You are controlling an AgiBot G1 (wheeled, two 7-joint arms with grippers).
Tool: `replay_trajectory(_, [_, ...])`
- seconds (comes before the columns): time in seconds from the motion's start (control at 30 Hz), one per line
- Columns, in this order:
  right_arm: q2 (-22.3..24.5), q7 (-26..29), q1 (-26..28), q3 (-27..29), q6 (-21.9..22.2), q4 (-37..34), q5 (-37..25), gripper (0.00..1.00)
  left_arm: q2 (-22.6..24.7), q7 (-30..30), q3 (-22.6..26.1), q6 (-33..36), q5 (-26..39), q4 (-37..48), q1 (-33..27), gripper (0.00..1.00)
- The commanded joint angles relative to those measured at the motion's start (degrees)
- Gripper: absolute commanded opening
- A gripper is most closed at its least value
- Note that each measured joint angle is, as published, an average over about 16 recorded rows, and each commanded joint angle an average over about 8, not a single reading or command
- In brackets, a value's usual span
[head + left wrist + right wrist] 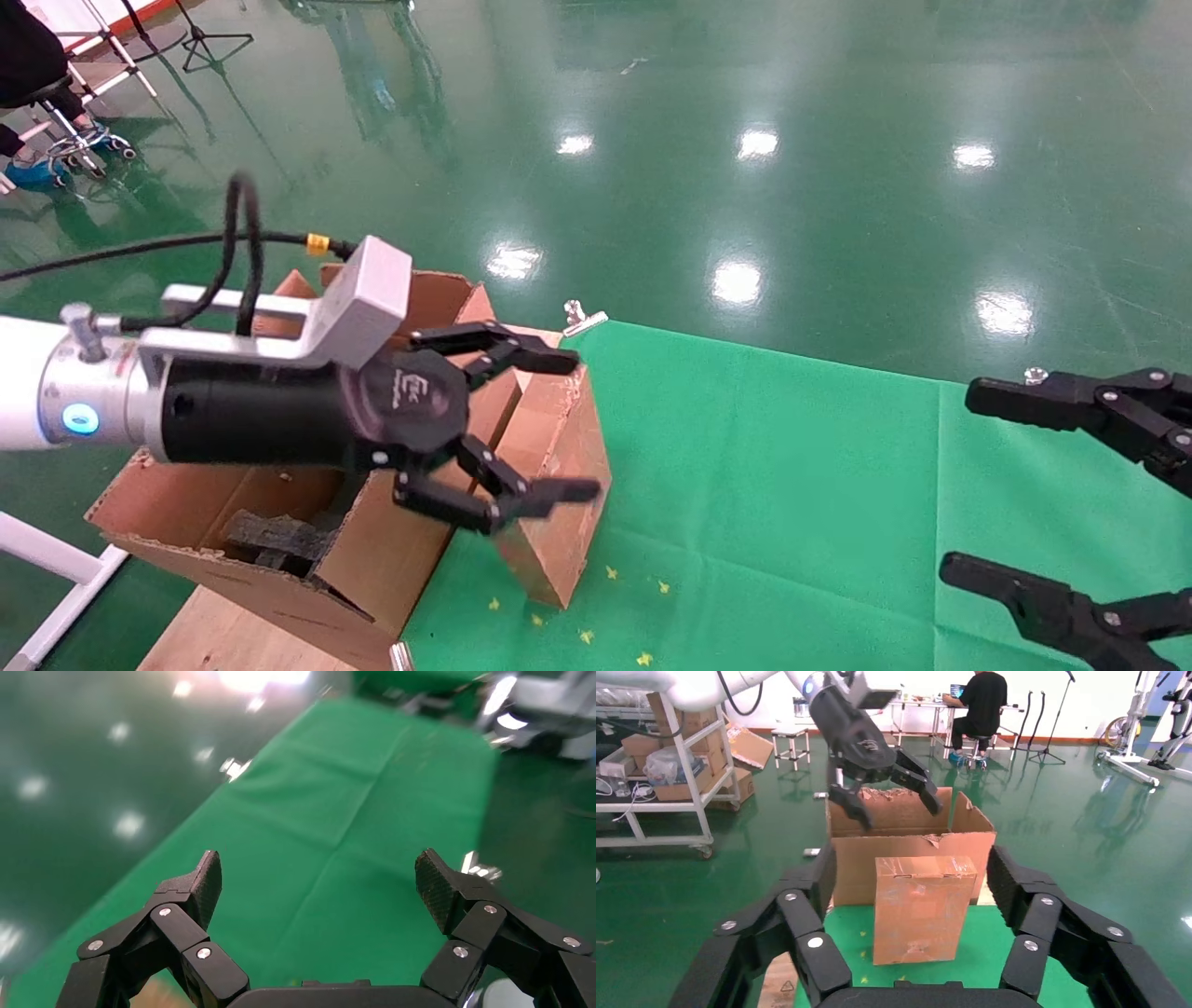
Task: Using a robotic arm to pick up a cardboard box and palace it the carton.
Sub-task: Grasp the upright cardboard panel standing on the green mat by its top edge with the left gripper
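Left gripper of the robotic arm: fingers spread, empty, above the carton. Right gripper: spread, empty. Carton: black foam inside. Cardboard box: upright on green cloth, near the carton's side. Glossy green floor. Gripper logo unreadable.
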Motion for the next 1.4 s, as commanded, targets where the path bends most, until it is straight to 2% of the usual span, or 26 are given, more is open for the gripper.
replay_trajectory(0.03, [0.0,0.0,0.0,0.0,0.0,0.0,0.0,0.0,-1.68,-3.46,1.18,-0.87,3.55,-0.87,-1.4,1.0])
replay_trajectory(0.2, [0.01,0.0,-0.01,0.0,0.01,-0.01,0.0,0.0,-2.98,-9.61,2.71,-2.09,7.49,-1.56,-3.38,1.0])
replay_trajectory(0.43, [0.01,-0.01,-0.02,0.01,0.02,-0.02,0.0,0.0,-3.16,-11.04,3.36,-2.21,8.87,-1.22,-4.29,1.0])
replay_trajectory(0.57, [0.02,-0.01,-0.02,0.01,0.03,-0.03,0.0,0.0,-2.71,-14.18,4.93,-1.31,12.52,-0.65,-6.65,1.0])
replay_trajectory(0.73, [0.02,-0.01,-0.02,0.0,0.03,-0.03,0.0,0.0,-0.25,-25.11,8.64,0.65,21.18,-0.82,-13.12,1.0])
replay_trajectory(0.87, [0.02,-0.01,-0.01,0.0,0.03,-0.03,0.0,0.0,3.1,-35.42,12.18,3.72,28.0,-0.92,-18.78,1.0])
replay_trajectory(1.03, [0.02,-0.02,-0.01,0.0,0.03,-0.03,0.0,0.0,7.54,-45.52,16.95,7.74,34.76,-0.63,-24.56,1.0])
replay_trajectory(1.2, [0.02,-0.02,-0.01,-0.01,0.03,-0.03,0.0,0.0,10.31,-52.4,21.84,9.11,38.83,-0.26,-28.23,1.0])
replay_trajectory(1.4, [0.02,-0.02,-0.01,-0.01,0.03,-0.03,0.01,0.0,11.79,-57.11,27.05,9.03,41.06,-0.12,-30.58,1.0])
